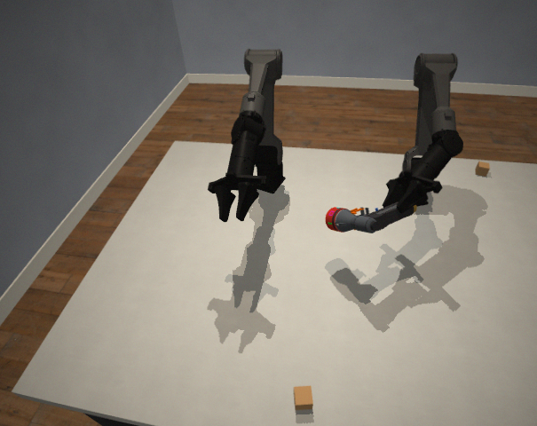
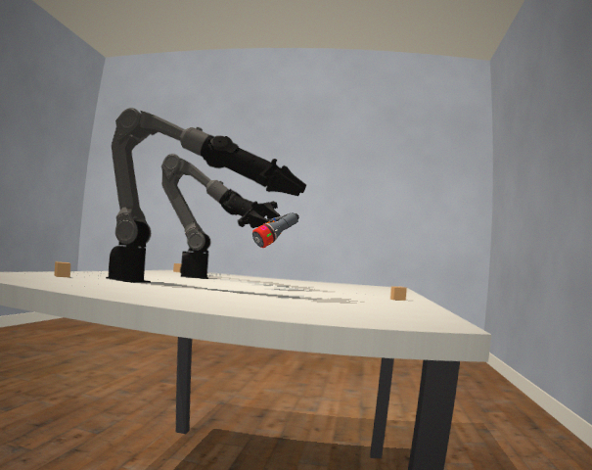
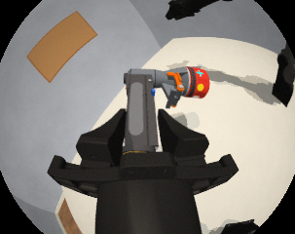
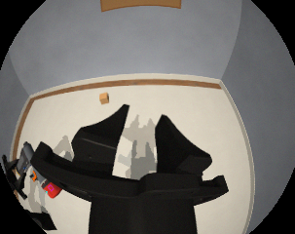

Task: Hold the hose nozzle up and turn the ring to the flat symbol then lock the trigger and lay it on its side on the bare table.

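Note:
The grey hose nozzle (image 1: 364, 223) (image 2: 287, 221) (image 3: 159, 78) is in the air, well above the table. My left gripper (image 1: 395, 209) (image 3: 141, 116) is shut on its handle. The red spray ring (image 1: 331, 218) (image 2: 263, 236) (image 3: 201, 83) (image 4: 52, 189) is free of both grippers. Its cyan cross and yellow dot show in the left wrist view. The symbol at the arrow cannot be told. An orange lever (image 3: 176, 80) stands out beside the trigger (image 3: 172, 97). My right gripper (image 1: 232, 217) (image 2: 301, 189) (image 4: 143, 117) is half open and empty, away from the ring.
Small wooden blocks (image 1: 303, 398) (image 1: 482, 169) (image 2: 62, 268) (image 2: 397, 293) (image 4: 104, 98) stand near the edges of the white table (image 1: 167, 320) (image 2: 336, 326). In the top view, open air lies between the right gripper and the ring, and bare table lies below the nozzle.

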`<state>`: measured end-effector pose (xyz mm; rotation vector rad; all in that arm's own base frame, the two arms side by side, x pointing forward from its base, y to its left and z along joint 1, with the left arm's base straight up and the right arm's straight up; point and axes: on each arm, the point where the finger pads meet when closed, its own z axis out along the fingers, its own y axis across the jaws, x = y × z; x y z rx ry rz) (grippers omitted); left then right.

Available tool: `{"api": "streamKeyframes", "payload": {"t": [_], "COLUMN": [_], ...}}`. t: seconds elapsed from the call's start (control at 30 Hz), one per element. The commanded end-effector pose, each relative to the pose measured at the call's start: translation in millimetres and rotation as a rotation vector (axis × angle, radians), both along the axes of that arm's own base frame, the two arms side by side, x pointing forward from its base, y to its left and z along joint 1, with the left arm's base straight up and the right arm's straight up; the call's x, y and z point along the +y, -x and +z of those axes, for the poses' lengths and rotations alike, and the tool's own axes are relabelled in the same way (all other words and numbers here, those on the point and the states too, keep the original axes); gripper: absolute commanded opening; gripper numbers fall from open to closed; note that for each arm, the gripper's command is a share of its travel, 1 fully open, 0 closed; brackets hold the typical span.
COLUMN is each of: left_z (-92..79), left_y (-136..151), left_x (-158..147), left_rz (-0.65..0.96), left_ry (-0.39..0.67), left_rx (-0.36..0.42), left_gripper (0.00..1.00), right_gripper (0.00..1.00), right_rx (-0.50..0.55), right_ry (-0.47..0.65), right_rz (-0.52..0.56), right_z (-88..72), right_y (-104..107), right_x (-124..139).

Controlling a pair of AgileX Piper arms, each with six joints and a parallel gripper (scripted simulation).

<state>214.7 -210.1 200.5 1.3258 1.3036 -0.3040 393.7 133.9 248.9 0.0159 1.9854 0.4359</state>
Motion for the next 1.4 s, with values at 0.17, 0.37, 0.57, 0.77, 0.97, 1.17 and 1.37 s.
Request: {"api": "streamKeyframes", "payload": {"t": [0.17,0.37,0.57,0.77,0.97,1.17,1.37], "left_z": [3.8,3.8,3.8,3.8,3.8,3.8,3.8], "left_y": [-0.6,-0.6,-0.6,-0.6,-0.6,-0.6,-0.6], "left_x": [-0.7,-0.7,-0.7,-0.7,-0.7,-0.7,-0.7], "left_rz": [0.000,0.000,0.000,0.000,0.000,0.000,0.000], "left_ry": [0.010,0.010,0.010,0.010,0.010,0.010,0.010], "left_rx": [-0.005,-0.005,-0.005,-0.005,-0.005,-0.005,-0.005], "left_gripper": [0.48,0.48,0.48,0.48,0.48,0.48,0.48], "right_gripper": [0.50,0.50,0.50,0.50,0.50,0.50,0.50], "right_rx": [0.178,0.285,0.468,0.744,0.898,1.106,1.289], "right_ry": [0.109,0.160,0.153,-0.092,-0.219,-0.386,-0.614], "right_rz": [-0.089,-0.108,-0.111,-0.101,-0.058,0.040,0.169], "right_z": [-32.1,-48.9,-71.9,-87.3,-86.3,-71.6,-32.9], "right_y": [5.7,16.4,40.6,81.2,107.6,146.0,177.2], "right_x": [-16.3,-20.4,-13.5,29.1,59.7,104.2,151.1]}}
